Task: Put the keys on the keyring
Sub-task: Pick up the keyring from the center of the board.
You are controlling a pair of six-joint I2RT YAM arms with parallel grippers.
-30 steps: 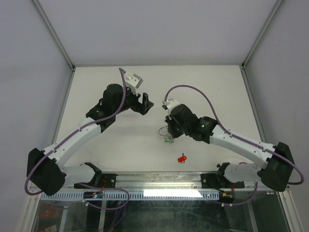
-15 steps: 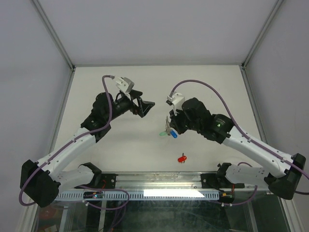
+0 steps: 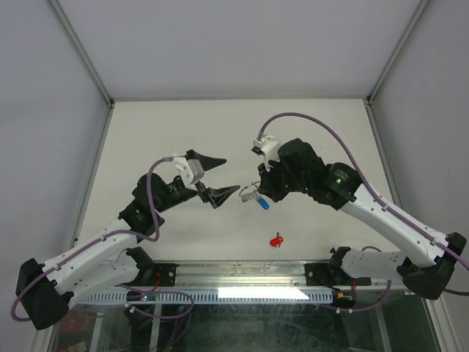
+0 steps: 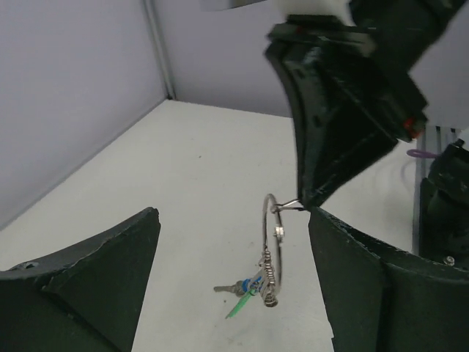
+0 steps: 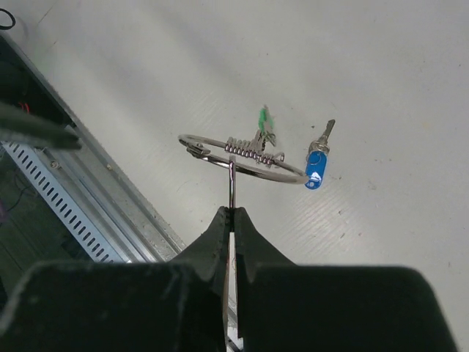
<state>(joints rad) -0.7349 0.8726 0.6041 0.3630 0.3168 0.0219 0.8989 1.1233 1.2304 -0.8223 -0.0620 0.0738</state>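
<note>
Pale surface (image 3: 161,132) carries the red key (image 3: 277,240) near its front edge. Right jaws clench the keyring (image 5: 253,153) aloft, green key (image 5: 263,117) hanging and blue key (image 5: 316,167) on the table below; left jaws gape just beside it.

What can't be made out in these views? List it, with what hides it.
Top view: the green key is too small to pick out beside the right gripper.
Both wrist views: the red key lies outside the frame; the top view shows only a speck.
Right wrist view: whether the keyring is open at its join is too fine to tell.
Left wrist view: the left gripper is cut off by the bottom edge.
</note>
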